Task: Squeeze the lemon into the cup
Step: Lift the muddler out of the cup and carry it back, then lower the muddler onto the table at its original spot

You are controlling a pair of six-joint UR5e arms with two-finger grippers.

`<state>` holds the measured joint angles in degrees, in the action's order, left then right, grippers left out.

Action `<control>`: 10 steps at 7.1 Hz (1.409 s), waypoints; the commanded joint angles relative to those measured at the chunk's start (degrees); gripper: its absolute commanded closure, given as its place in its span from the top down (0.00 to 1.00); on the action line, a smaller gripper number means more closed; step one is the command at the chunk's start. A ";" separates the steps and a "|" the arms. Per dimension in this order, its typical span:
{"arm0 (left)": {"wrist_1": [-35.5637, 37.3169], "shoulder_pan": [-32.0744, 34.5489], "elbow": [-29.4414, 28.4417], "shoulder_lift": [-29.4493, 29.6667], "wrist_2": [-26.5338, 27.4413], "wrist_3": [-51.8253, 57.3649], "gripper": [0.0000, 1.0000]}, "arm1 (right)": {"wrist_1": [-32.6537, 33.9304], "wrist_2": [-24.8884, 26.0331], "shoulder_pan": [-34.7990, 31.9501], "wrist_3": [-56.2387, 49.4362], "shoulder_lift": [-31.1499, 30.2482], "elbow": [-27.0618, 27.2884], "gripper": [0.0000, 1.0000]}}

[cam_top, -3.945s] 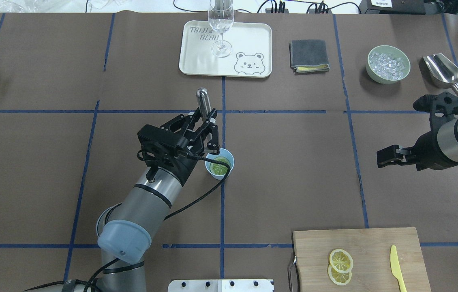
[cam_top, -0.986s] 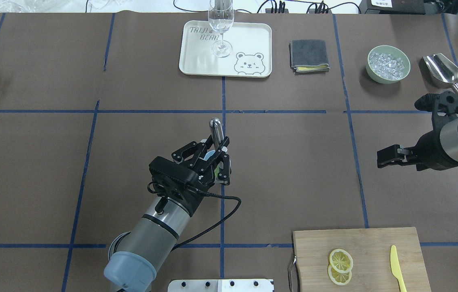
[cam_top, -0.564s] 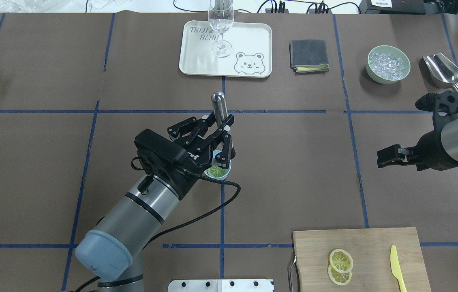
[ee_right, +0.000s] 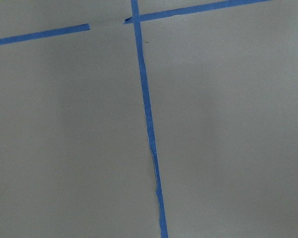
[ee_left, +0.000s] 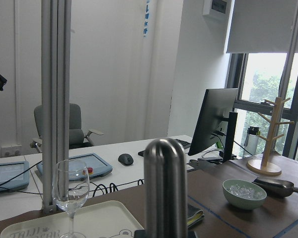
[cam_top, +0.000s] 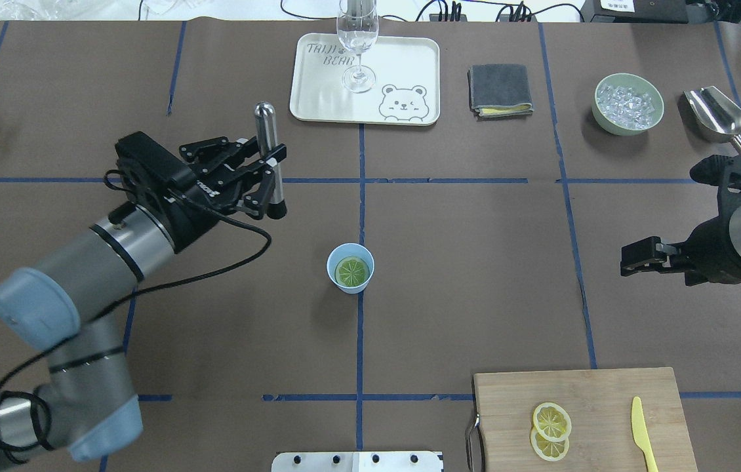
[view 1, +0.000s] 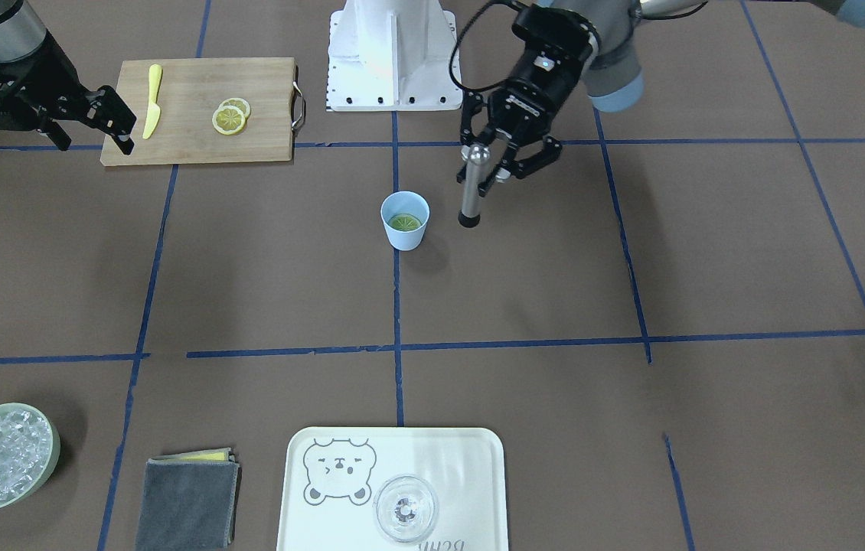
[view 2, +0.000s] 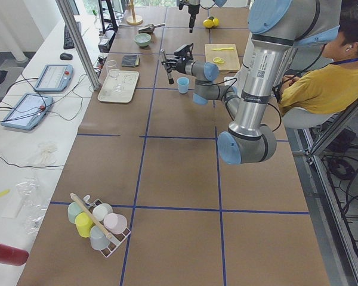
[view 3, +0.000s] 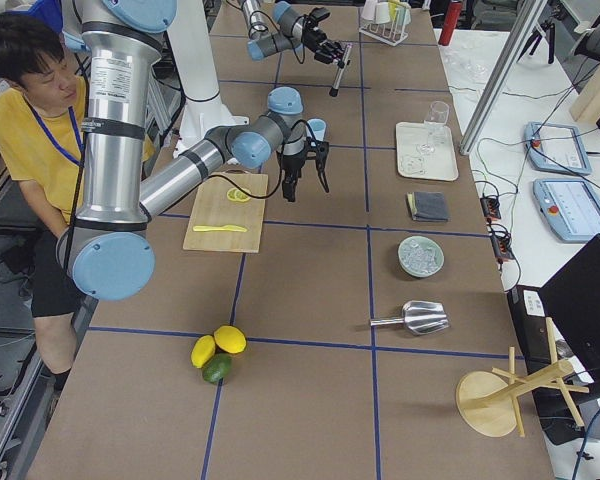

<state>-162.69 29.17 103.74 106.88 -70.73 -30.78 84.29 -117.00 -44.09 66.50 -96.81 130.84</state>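
The light-blue cup (cam_top: 351,267) stands at the table's middle, also in the front view (view 1: 405,220). A lemon slice (cam_top: 352,271) lies flat inside it (view 1: 405,223). Two more lemon slices (cam_top: 551,429) overlap on the wooden cutting board (cam_top: 606,393). My left gripper (cam_top: 270,172) is shut on an upright steel muddler (cam_top: 269,151), held off the table, left of and beyond the cup (view 1: 487,164). The muddler shows at the bottom centre of the left wrist view (ee_left: 165,188). My right gripper (view 1: 92,136) is open and empty, hanging above bare table at the right (cam_top: 656,259).
A yellow plastic knife (cam_top: 638,429) lies on the board. A cream tray (cam_top: 403,59) with a clear stemmed glass (cam_top: 357,39), a folded grey cloth (cam_top: 500,90), a pale green bowl of ice (cam_top: 628,103) and a steel scoop (cam_top: 717,115) line the far edge.
My left arm has lifted the muddler away from the cup and swung it left and farther away. The cup with its slice now stands uncovered. The right arm shifted only slightly.
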 commanded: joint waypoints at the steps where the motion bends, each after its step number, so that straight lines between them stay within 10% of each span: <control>1: 12.03 21.61 -0.03 -5.27 -34.21 -2.71 0.00 | -0.09 -0.07 0.05 0.39 -0.04 0.11 1.00; 3: 21.42 31.63 -0.64 -11.02 -49.20 -2.71 0.00 | -0.09 0.02 0.05 0.30 0.13 0.12 1.00; 6: 33.15 32.09 -1.44 -22.76 -49.42 -5.41 0.00 | -0.09 0.10 -0.03 0.04 -0.04 0.20 1.00; 10: 58.69 31.30 -7.91 -10.07 -49.50 -11.24 0.00 | -0.09 0.19 -0.03 -0.05 -0.13 0.20 1.00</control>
<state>-109.70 60.62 99.43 91.51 -120.05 -41.92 84.20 -116.84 -44.09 66.48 -96.88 131.04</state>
